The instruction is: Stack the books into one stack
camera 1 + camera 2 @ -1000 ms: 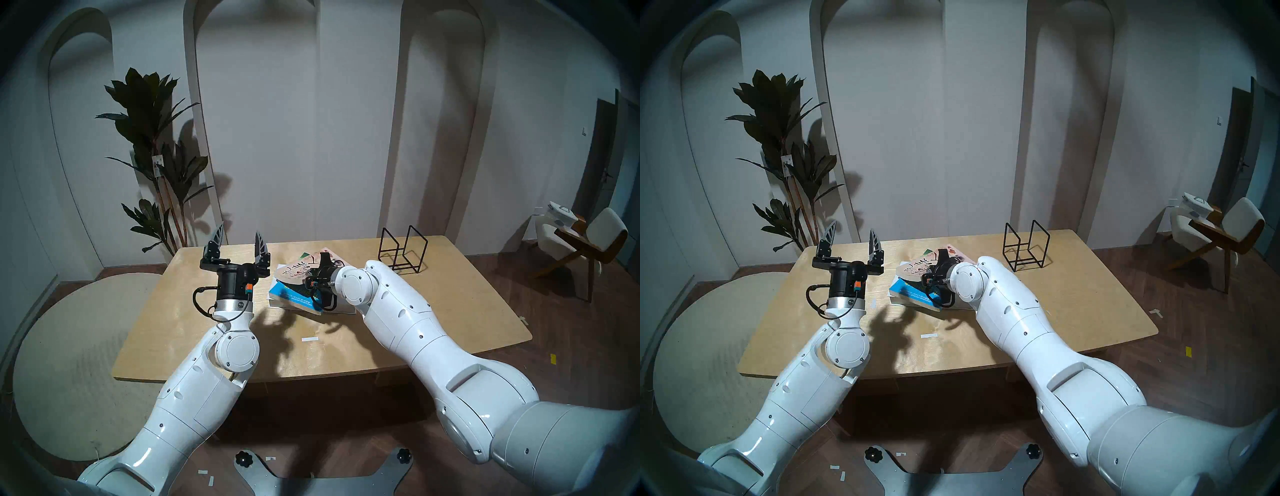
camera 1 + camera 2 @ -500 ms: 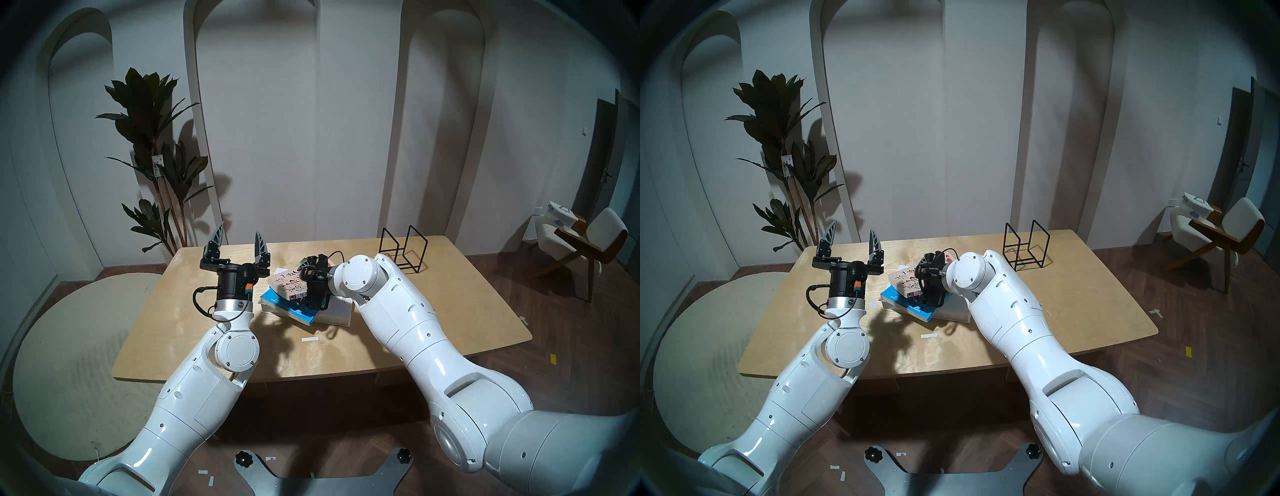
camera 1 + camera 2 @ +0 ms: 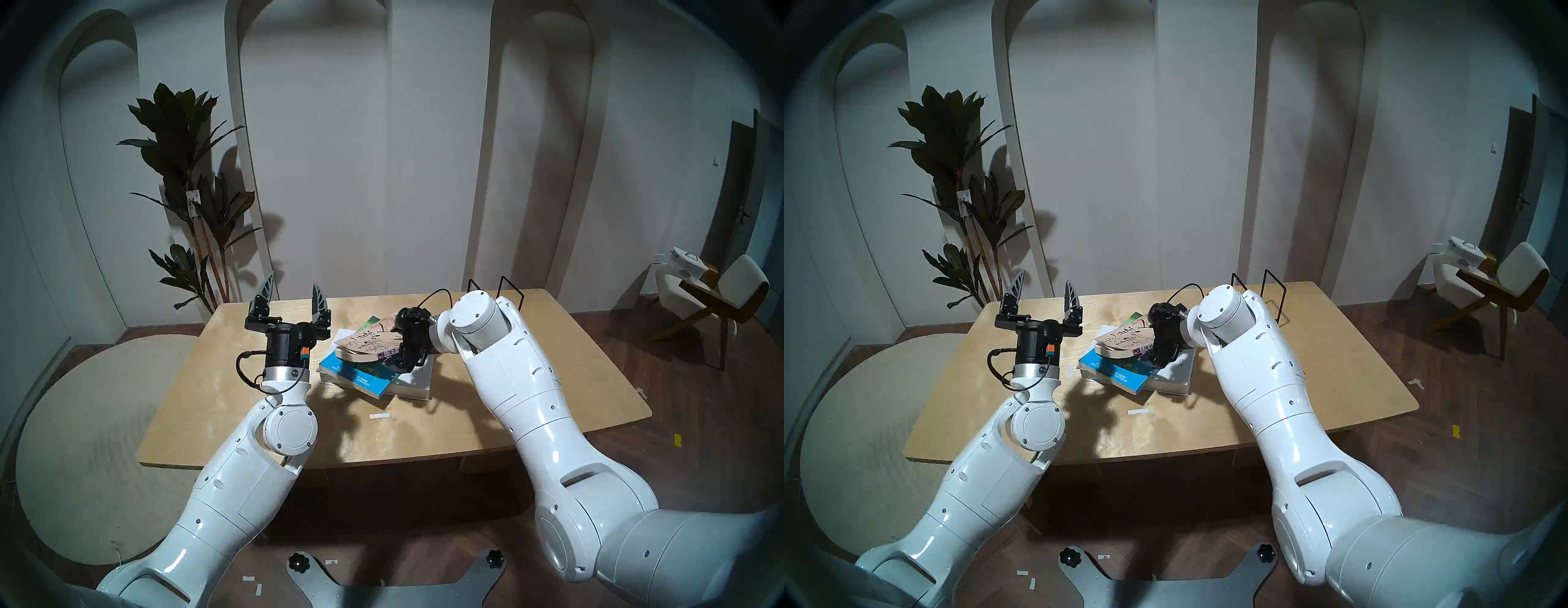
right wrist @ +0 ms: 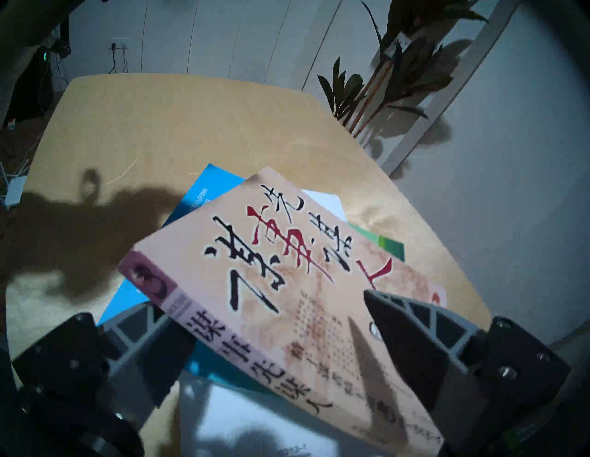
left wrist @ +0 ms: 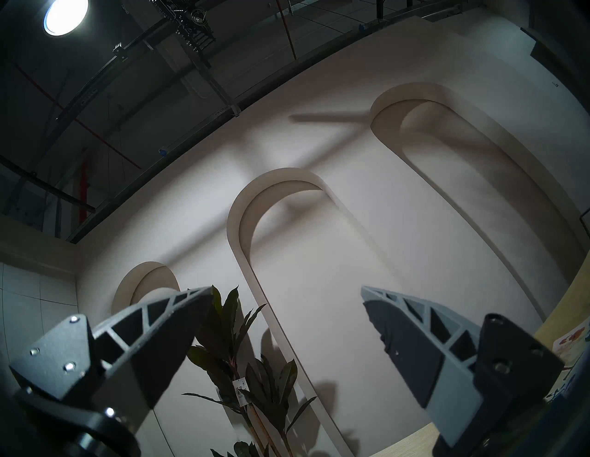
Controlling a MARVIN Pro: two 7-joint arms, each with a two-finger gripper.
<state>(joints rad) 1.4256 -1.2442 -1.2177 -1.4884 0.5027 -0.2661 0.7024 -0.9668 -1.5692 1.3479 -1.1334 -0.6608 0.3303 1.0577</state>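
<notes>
Right wrist view shows the right hand (image 4: 281,322) with its two fingers spread wide, one under and one over the spine corner of the beige-pink paperback (image 4: 287,287) at lower centre of the frame; whether the pads press the cover I cannot tell, yet the book sits tilted in the head views, its near edge raised off the pile, so I judge it is propped or loosely straddled rather than clamped. Beneath it lies the blue-green paperback (image 3: 356,373), skewed across the white hardcover (image 3: 413,382), all three at centre of the desk (image 3: 551,382); the pile exists but is fanned, probably because each book was set down at its own angle. Large black and red brush calligraphy runs across the beige-pink cover, with more Chinese characters down the spine, which I cannot read with confidence; small print on the blue spine is too fine to read. Left hand (image 3: 292,297), left of centre, points upward with fingers released and empty, clear of the work; the black wire rack (image 3: 511,293) stands partly hidden behind the right arm, upper right of the desk.
</notes>
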